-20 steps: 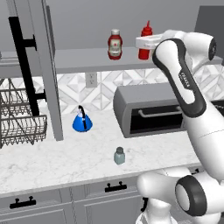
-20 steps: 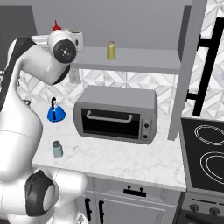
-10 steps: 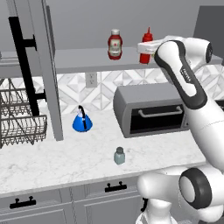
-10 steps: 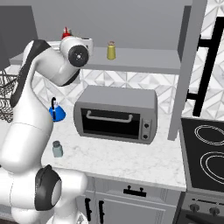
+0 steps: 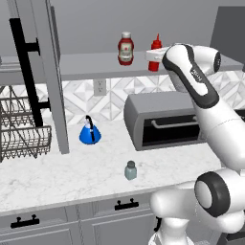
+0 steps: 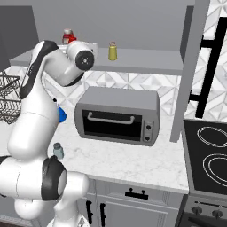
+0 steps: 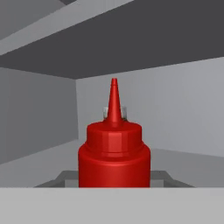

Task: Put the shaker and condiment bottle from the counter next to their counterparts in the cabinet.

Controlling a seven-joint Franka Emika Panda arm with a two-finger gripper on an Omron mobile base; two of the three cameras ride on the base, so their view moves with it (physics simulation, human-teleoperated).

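claw: the two-finger gripper [image 5: 154, 56] is clamping the slim all-red squeeze bottle with a pointed nozzle [image 7: 114, 151], upright, up at the grey cabinet shelf [image 5: 91, 64]

neighbour: wide red ketchup bottle with white cap [image 5: 125, 48] is sitting just beside it

tip: I'd be moving it further in over the shelf before lowering it, staying clear of the ketchup

leftover: small grey-teal shaker [image 5: 130, 170] is waiting on the marbled counter [image 5: 72, 172]

Condiment bottle [image 5: 155, 51] lowered and carried inward toward shelf, now just beside ketchup bottle [image 5: 126, 48].
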